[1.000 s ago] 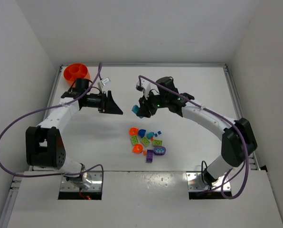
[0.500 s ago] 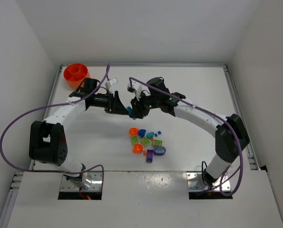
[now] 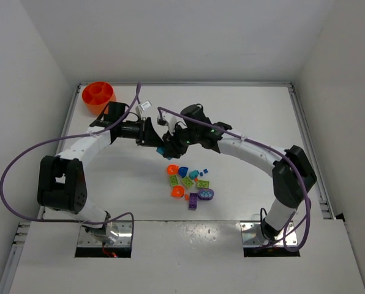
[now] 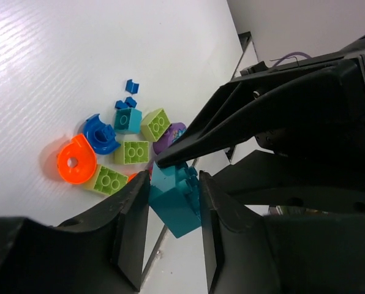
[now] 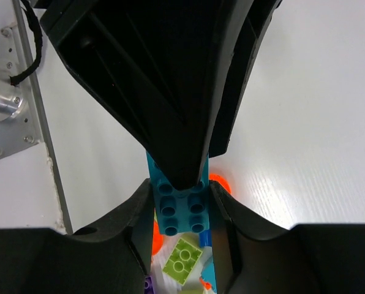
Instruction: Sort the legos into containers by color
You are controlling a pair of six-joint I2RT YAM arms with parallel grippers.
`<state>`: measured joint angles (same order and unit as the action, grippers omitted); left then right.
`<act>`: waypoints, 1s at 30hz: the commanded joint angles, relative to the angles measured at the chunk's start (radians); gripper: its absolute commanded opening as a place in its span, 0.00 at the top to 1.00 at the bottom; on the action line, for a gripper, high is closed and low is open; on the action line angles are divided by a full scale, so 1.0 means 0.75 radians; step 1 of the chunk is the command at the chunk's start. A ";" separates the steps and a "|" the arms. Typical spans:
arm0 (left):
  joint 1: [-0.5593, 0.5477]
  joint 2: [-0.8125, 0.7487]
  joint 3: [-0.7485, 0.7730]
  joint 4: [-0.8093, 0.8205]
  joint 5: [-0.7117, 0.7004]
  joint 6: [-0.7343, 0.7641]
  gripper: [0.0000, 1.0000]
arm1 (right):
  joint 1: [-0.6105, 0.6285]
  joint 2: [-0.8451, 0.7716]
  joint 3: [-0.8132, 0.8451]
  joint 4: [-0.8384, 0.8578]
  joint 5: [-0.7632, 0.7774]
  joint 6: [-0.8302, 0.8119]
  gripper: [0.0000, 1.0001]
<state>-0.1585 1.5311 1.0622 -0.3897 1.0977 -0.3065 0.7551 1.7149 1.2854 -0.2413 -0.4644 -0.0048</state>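
Observation:
A teal lego brick [image 3: 163, 149] hangs above the table between both grippers. My right gripper [image 3: 168, 146] is shut on it; in the right wrist view its pads [image 5: 144, 211] press the sides of the brick [image 5: 181, 211]. My left gripper [image 3: 158, 144] comes from the opposite side, and its fingers [image 4: 133, 214] touch both sides of the brick [image 4: 176, 208]. Below lies the pile of legos [image 3: 188, 184]: orange, lime green, blue, teal and purple. The orange bowl with its containers [image 3: 98, 95] stands at the far left corner.
A raised rail [image 3: 302, 122] runs along the table's right side and a wall along the left. Purple cables [image 3: 23, 159] loop out from both arms. The arm bases [image 3: 103, 236] sit at the near edge.
The two arms have moved together over the middle of the table. My left gripper has narrowed from wide open onto the teal brick, which the right gripper carried leftward.

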 commanded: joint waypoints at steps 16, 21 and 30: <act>-0.012 -0.078 -0.064 0.078 0.019 -0.033 0.50 | 0.006 -0.008 0.086 0.066 0.159 -0.016 1.00; -0.012 -0.078 -0.064 0.078 0.019 -0.033 0.72 | 0.006 -0.020 0.086 0.066 0.128 -0.028 1.00; 0.074 -0.198 -0.018 -0.016 -0.174 0.099 0.94 | -0.054 -0.118 0.074 -0.032 0.116 -0.102 0.38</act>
<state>-0.1406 1.4715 1.0180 -0.3576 1.0451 -0.3077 0.7525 1.7096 1.2987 -0.2539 -0.3698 -0.0376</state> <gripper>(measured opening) 0.393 0.595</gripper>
